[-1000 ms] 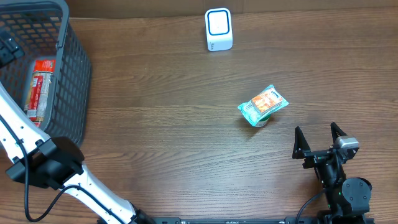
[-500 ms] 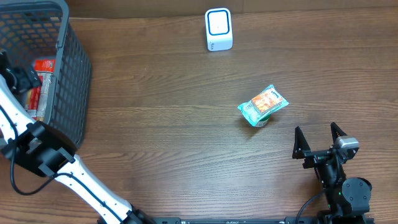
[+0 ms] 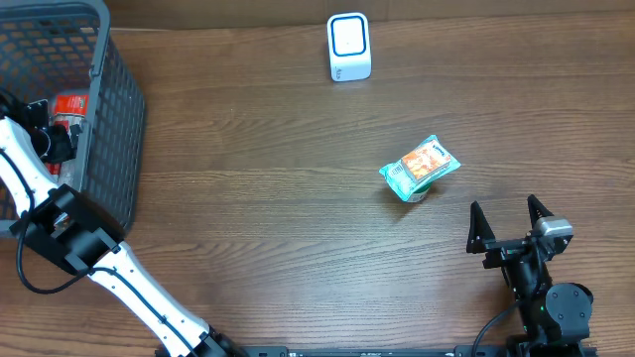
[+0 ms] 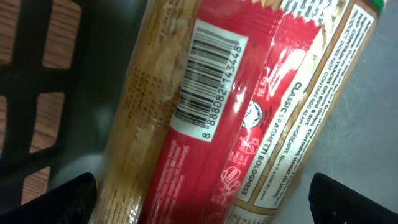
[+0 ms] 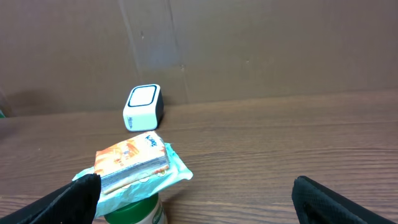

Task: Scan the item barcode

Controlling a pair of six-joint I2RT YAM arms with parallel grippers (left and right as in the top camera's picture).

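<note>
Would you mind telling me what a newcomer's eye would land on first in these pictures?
The red spaghetti packet fills the left wrist view, its barcode facing the camera, lying in the grey basket at the left. A white scanner stands at the back, and an orange-green packet lies right of centre.

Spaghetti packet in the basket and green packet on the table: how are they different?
The spaghetti packet is red and long; the green packet is short, with an orange picture. The spaghetti packet lies inside the basket; the green packet is out on the table. A barcode shows on the spaghetti packet in the left wrist view; none shows on the green packet. Both are printed wrappers.
</note>
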